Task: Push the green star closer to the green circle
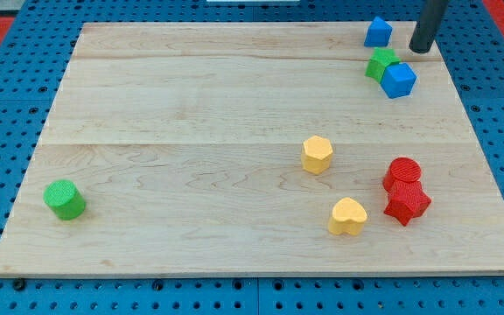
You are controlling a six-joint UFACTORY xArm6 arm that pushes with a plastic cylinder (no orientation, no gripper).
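Note:
The green star [379, 64] lies near the view's top right, touching a blue cube [399, 80] at its lower right. The green circle [64, 199] stands far off at the view's lower left of the wooden board [191, 105]. My tip [420, 50] is at the view's top right, just right of and slightly above the green star, with a small gap between them. The rod rises out of the top of the view.
A blue triangular block [377, 32] sits above the green star. A yellow hexagon [317, 154] and a yellow heart [347, 216] lie right of centre. A red circle [402, 173] touches a red star [408, 202] at the right.

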